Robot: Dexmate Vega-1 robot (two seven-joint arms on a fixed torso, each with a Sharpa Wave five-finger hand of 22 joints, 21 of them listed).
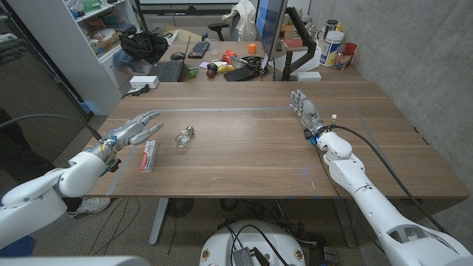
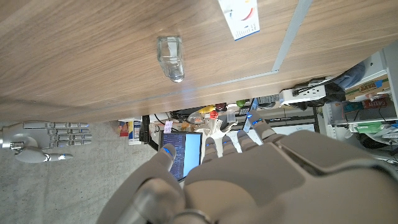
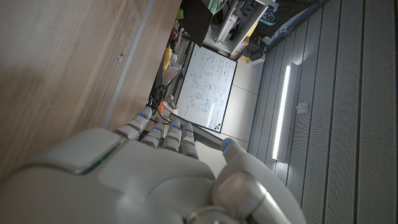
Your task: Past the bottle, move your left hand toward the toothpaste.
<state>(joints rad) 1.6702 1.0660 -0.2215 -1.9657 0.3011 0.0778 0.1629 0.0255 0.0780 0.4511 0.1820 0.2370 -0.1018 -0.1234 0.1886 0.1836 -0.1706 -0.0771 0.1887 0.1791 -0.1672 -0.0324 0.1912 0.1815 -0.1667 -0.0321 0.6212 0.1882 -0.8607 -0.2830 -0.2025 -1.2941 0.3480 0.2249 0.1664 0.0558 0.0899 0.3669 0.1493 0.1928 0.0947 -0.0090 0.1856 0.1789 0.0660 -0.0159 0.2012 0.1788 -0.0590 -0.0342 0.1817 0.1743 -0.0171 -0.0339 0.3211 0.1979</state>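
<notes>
Head view: two hands, one toothpaste box and one clear bottle on a wooden table (image 1: 244, 159).

Nearest, the toothpaste box (image 1: 149, 156) lies flat just beside the left hand (image 1: 133, 132), which hovers with fingers stretched out and apart, holding nothing. Slightly farther, the small clear bottle (image 1: 184, 137) lies on its side near the box, on the side away from the hand, nothing between them. Well apart from the box, the right hand (image 1: 307, 112) stands with fingers straight, empty. Beyond the table's far edge sit two keyboards (image 1: 167, 71) and one monitor (image 1: 270, 29).
</notes>
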